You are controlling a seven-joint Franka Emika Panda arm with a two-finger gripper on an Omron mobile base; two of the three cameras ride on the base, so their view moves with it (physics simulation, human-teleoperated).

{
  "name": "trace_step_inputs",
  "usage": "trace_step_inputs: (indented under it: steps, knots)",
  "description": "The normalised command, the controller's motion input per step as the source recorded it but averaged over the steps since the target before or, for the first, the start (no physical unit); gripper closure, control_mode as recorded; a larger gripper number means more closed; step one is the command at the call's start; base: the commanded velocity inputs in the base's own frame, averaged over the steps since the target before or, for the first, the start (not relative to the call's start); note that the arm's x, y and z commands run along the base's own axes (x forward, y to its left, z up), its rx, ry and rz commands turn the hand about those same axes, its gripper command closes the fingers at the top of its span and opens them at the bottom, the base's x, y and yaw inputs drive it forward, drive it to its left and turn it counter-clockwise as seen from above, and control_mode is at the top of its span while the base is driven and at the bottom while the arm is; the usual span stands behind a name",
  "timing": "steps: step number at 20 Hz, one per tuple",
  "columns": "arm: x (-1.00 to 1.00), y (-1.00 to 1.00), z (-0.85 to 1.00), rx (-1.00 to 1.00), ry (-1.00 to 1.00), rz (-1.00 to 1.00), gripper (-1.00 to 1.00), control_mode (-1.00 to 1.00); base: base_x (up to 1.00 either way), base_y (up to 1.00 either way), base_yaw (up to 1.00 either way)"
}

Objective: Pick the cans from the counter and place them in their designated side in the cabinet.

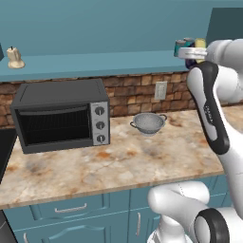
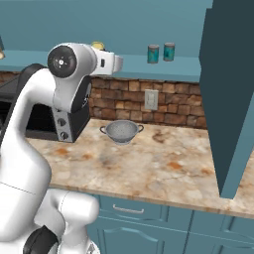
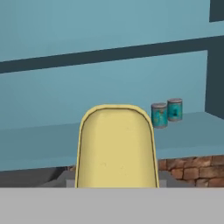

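Raised above the bench (image 2: 163, 163), jaws clamped on a yellow-topped can (image 3: 116, 146) at shelf height. Farther off at two o'clock in the hand view, two teal cans (image 3: 167, 112) upright on the teal shelf (image 3: 39, 144), a small gap apart.

Steel colander (image 1: 148, 123) beside toaster oven (image 1: 60, 115)

wall: red-brown brick backsplash (image 1: 133, 95) | white outlet (image 1: 161, 90) | teal drawer fronts (image 2: 149, 218) below
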Motion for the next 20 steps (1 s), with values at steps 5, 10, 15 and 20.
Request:
trace_step_inputs:
  steps: [5,10,15,20]
  knots:
    - [0.27,-0.04,0.0,-0.03,0.0,0.0,1.0,-1.0,0.0,0.0,0.0]
    - [0.26,-0.04,0.0,-0.02,0.0,0.0,1.0,-1.0,0.0,0.0,0.0]
    - [0.23,-0.03,0.0,-0.01,0.02,0.0,1.0,-1.0,0.0,0.0,0.0]
    - [0.2,-0.07,0.0,-0.01,0.03,0.0,1.0,-1.0,0.0,0.0,0.0]
